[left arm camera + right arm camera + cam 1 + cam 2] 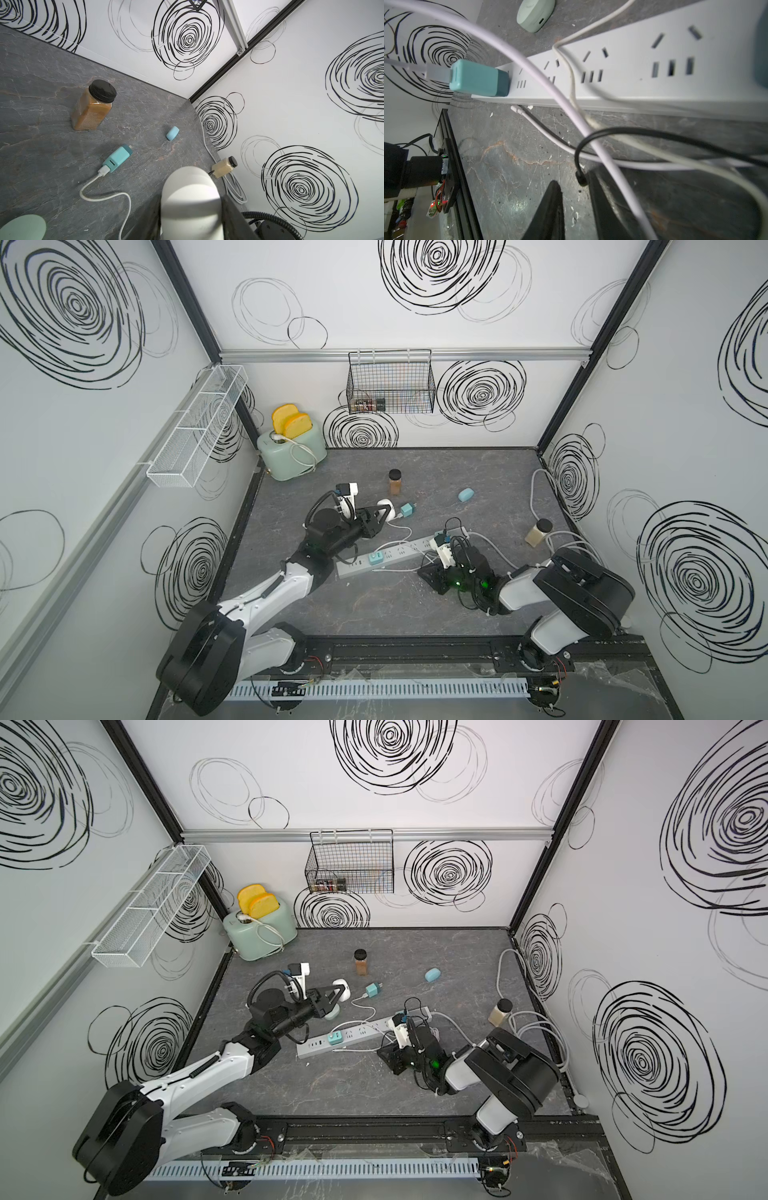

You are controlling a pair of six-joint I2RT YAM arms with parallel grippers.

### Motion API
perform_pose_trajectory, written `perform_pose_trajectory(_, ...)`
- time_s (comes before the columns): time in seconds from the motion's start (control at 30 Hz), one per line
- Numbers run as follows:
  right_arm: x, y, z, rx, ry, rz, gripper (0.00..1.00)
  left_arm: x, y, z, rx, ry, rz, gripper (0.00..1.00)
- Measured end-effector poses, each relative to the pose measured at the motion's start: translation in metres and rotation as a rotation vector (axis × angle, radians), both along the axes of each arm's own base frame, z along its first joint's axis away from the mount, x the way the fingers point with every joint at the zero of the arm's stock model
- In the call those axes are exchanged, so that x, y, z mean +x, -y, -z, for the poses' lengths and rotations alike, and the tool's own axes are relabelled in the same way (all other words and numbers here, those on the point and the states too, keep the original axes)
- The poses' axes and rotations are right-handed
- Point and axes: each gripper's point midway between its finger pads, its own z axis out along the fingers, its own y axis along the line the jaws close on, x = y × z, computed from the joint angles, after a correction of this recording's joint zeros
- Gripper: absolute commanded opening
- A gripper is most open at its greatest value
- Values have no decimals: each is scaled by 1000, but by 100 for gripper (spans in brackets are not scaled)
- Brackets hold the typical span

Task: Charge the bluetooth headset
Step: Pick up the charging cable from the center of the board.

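Far of the power strip [395, 551], in both top views, the left gripper [385, 512] is clamping a white rounded thing [383, 503]; in a top view the mint headset case [332, 1013] is peeking out beneath, mostly hidden. Left wrist view: the frame edge is cropping that case [22, 227]. Right wrist view: the case [535, 14] is lying just far of the strip, cropped, port facing near toward the strip, long axis unclear. The right gripper [572, 180] is standing with jaws apart.
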Motion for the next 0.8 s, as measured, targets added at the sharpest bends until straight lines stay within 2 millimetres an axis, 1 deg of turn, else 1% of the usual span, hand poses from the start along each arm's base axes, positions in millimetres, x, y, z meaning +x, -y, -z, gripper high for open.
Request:
perform_pose_trajectory(0.1,0,0,2,2,-8,3,21,0,0,1,1,-3,0,32)
perform_pose_trajectory(0.5,1,-1,9,9,-36,18,21,0,0,2,2,-4,0,31)
perform_pose_trajectory(0.8,5,-2,8,40,-60,41,20,1,0,3,3,-6,0,31)
